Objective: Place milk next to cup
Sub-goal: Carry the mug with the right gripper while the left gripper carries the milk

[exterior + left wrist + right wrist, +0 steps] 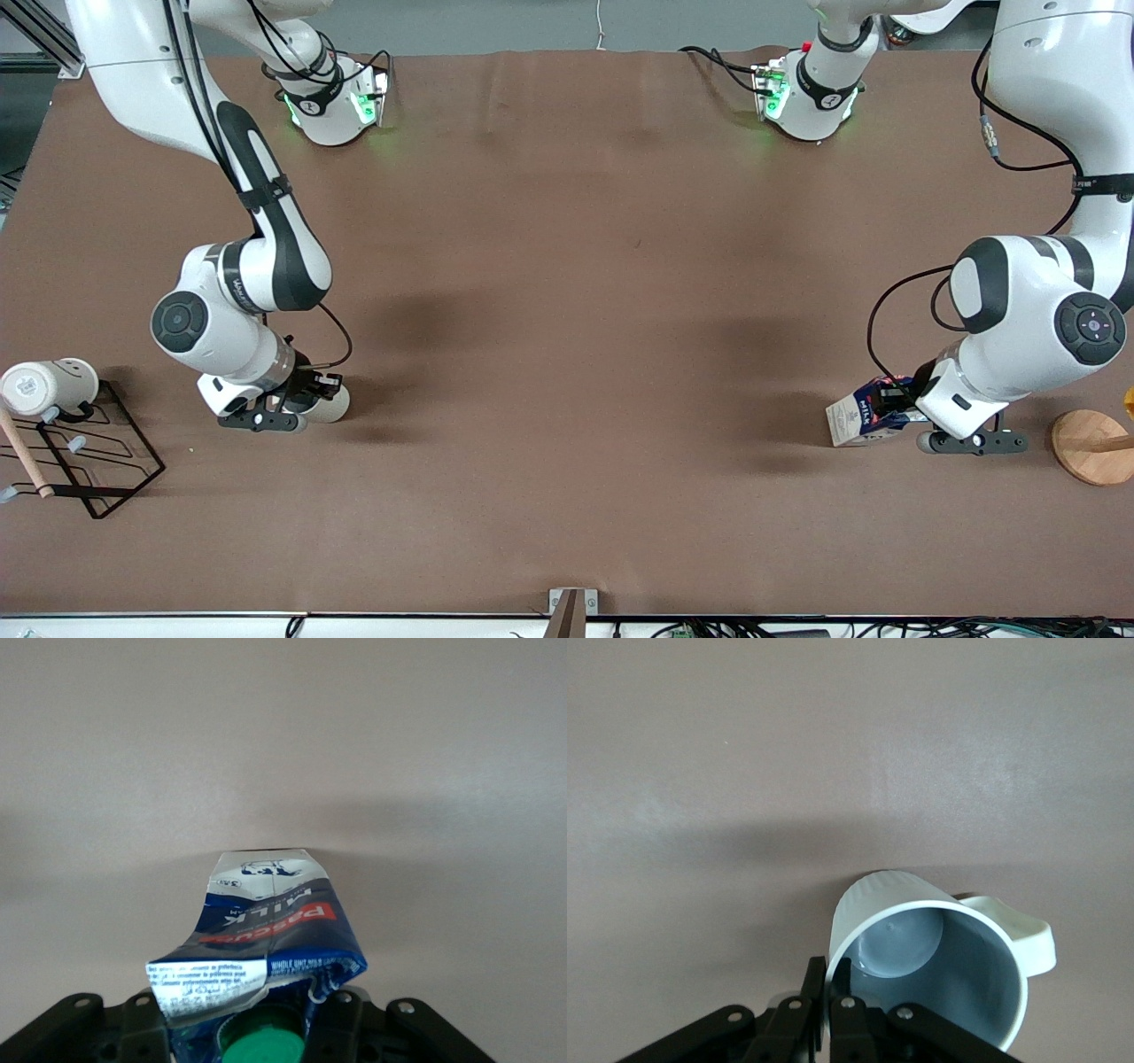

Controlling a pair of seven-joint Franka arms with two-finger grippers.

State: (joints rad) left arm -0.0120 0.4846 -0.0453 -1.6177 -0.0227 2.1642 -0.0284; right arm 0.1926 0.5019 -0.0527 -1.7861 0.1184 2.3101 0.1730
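Note:
The milk (861, 416), a blue and whitish carton with a green cap (263, 1045), is tilted low at the table near the left arm's end. My left gripper (902, 400) is closing on its top, with a finger on each side of the gable (252, 1028). The cup (333, 405), beige-grey with a grey inside, is near the right arm's end. My right gripper (306, 396) is shut on its rim; in the right wrist view the cup (939, 966) has one finger inside and one outside its wall (830, 979). Its handle points away from the fingers.
A white mug with a face (49, 385) rests on a black wire rack (106, 483) at the right arm's end, with a wooden stick (22, 452) beside it. A round wooden base (1094, 446) stands at the left arm's end, beside the left gripper.

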